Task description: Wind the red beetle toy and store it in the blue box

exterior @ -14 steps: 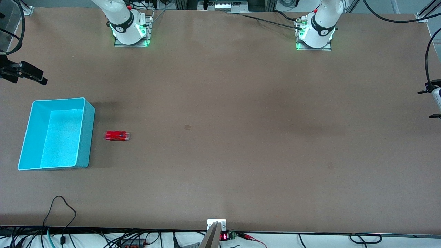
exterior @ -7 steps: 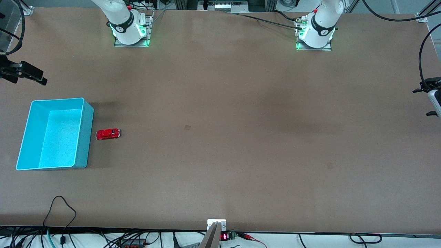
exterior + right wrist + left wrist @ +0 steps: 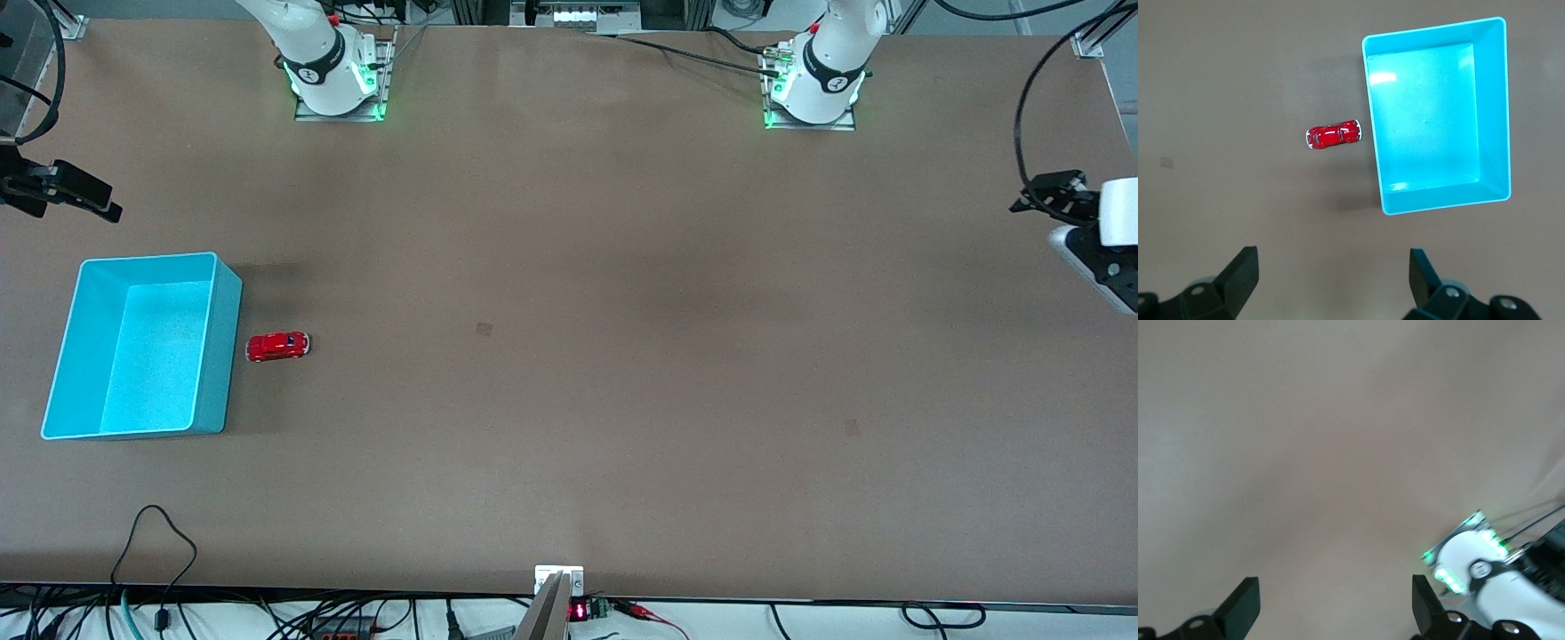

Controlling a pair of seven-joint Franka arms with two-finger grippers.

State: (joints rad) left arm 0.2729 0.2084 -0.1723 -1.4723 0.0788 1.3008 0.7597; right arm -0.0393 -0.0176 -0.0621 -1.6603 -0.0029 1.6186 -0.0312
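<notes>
The red beetle toy [image 3: 278,346] lies lengthwise, one end pointing at the blue box [image 3: 218,347] just beside it. The left gripper [image 3: 1335,607] and the right gripper [image 3: 1331,280] have their fingers apart, holding nothing.

right gripper [image 3: 62,191]: cut off by the front view's edge
left gripper [image 3: 1053,197]: partly out of frame at the edge
table [image 3: 1338,453]: blurred in the left wrist view

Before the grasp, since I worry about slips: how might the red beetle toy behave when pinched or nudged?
The red beetle toy stands on wheels beside the blue box, so a nudge would probably roll it. Its glossy rounded body looks slippery for fingers. Being so small, it is likely light and stiff.
</notes>
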